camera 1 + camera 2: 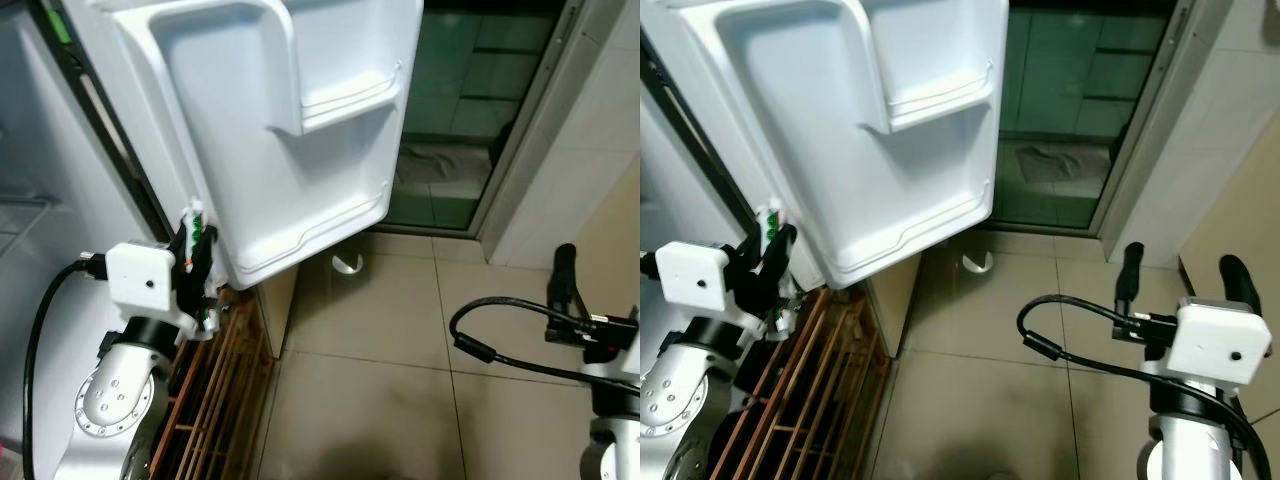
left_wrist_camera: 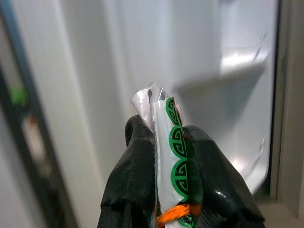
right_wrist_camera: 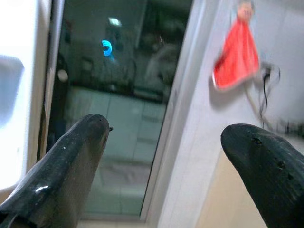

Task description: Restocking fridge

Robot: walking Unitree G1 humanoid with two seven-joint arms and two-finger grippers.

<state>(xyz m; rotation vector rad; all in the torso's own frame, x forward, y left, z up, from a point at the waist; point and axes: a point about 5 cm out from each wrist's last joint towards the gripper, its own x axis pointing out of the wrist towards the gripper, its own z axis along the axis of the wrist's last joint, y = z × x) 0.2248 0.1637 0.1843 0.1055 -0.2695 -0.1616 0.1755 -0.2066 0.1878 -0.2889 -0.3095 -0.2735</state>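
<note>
Pinched between the fingers of the left end effector point(image 2: 173, 166), a white packet point(image 2: 166, 142) with green emblems stands upright, its crimped top poking past the fingertips, just beside the lower corner of the open fridge door point(image 1: 290, 130). Right end effector point(image 3: 164, 161) hangs spread and empty over the tiled floor point(image 1: 380, 400).

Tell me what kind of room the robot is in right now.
Probably a home kitchen: an open white fridge door with moulded shelves, a tiled floor, and a glass sliding door beyond. The left gripper holds a packet.
</note>
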